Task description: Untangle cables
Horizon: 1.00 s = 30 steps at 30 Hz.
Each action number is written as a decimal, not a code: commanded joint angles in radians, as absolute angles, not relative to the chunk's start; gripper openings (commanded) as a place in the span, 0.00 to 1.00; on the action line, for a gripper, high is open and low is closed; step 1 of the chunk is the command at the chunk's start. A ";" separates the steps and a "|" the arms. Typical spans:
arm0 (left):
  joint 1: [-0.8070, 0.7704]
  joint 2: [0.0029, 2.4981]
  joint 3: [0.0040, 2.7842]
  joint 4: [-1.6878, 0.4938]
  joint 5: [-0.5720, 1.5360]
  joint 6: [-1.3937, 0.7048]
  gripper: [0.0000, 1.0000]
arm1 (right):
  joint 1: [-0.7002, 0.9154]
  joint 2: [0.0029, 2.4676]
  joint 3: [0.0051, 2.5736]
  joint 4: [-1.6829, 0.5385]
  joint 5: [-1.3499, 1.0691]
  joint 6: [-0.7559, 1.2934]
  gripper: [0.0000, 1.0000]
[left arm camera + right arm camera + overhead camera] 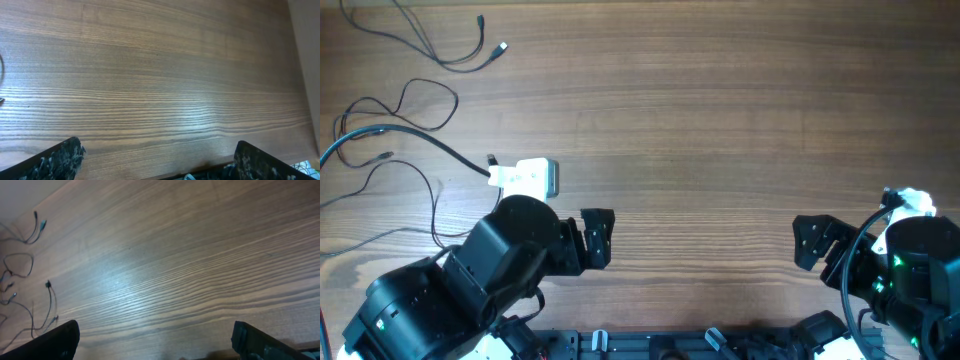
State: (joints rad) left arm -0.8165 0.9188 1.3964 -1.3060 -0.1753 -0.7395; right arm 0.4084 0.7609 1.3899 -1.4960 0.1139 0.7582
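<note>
Cables loose on wooden table, at its left end.

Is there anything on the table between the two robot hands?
No. From overhead, only bare wooden table lies between the left gripper and the right gripper.

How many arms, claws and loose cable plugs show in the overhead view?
Arms: 2, left arm and right arm
Claws: 2, left claw and right claw, both open
Loose plugs clearly seen: at least 4
Total: at least 8; the cables are too tangled to count.
</note>
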 commanded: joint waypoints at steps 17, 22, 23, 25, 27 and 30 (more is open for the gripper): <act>-0.822 0.918 1.391 -1.307 -0.192 -0.749 1.00 | -0.043 0.565 1.398 -1.450 0.053 0.394 1.00; -0.822 0.918 1.391 -1.307 -0.192 -0.748 1.00 | -0.051 0.528 1.398 -1.411 0.051 0.340 0.99; -0.822 0.918 1.391 -1.307 -0.192 -0.748 1.00 | -0.051 0.521 1.396 -1.405 0.050 0.338 1.00; -0.822 0.918 1.391 -1.307 -0.192 -0.749 1.00 | -0.051 0.508 1.380 -1.397 0.044 0.340 1.00; -0.822 0.918 1.391 -1.307 -0.192 -0.748 1.00 | -0.051 0.488 1.331 -1.380 0.042 0.340 1.00; -0.822 0.918 1.391 -1.307 -0.192 -0.748 1.00 | -0.051 0.448 1.218 -1.303 0.034 0.338 1.00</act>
